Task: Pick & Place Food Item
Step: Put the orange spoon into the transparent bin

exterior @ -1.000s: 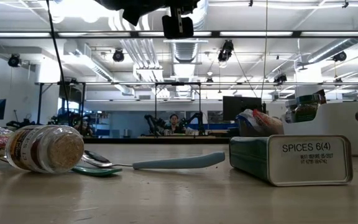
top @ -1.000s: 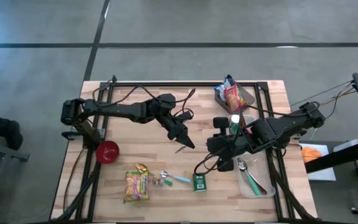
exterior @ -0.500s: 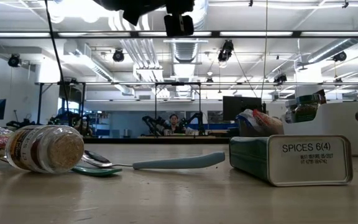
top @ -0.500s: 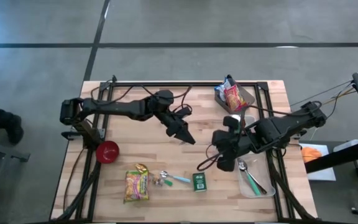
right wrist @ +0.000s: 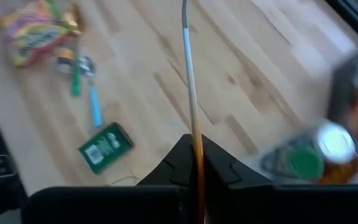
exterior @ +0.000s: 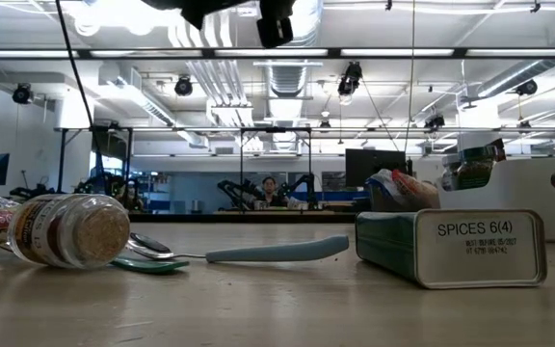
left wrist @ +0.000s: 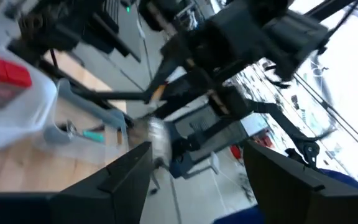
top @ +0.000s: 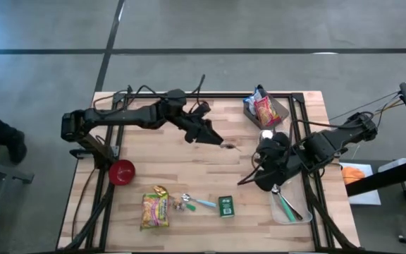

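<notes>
While one spoon lies (beside it) one spice tin.

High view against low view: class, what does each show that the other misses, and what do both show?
Only the high view: the red bowl and the grey floor around the table. Only the low view: the room's ceiling lights, a distant person. Both: the green spice tin, the teal-handled spoon, the small jar, the snack packet.

You have a red bowl at nine o'clock on the table, a green spice tin at six, and a clear bin at four.
</notes>
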